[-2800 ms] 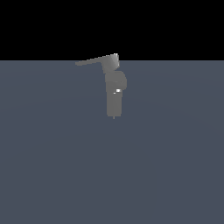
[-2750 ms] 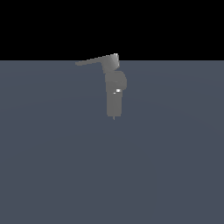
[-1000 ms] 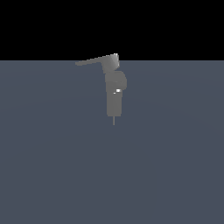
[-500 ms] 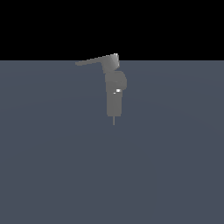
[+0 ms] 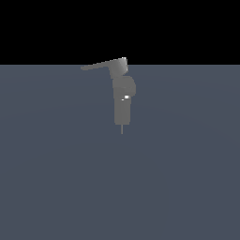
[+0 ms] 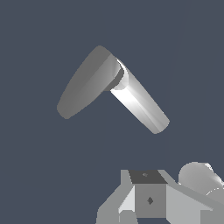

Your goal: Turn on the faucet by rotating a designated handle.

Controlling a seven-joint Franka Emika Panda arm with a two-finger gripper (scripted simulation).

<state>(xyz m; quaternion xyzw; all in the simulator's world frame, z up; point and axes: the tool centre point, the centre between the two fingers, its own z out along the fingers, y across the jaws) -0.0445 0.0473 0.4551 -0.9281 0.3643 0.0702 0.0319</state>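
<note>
The faucet (image 6: 140, 103) and its handle (image 6: 85, 83) lie ahead of my gripper (image 6: 148, 199), well apart from it; whether my jaws are parted I cannot tell. I judge the handle rigid, smooth and hinged, so I'd push near its thin free end for leverage.

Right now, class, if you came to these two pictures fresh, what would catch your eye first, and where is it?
The small grey faucet stands alone at mid-scene in the exterior view, on a plain blue-grey floor under a black band. Its flat handle sticks out from the top block toward that view's left. In the wrist view the handle's blade and a bright shiny cylinder form a bent shape; the gripper's grey parts show at the bottom.
</note>
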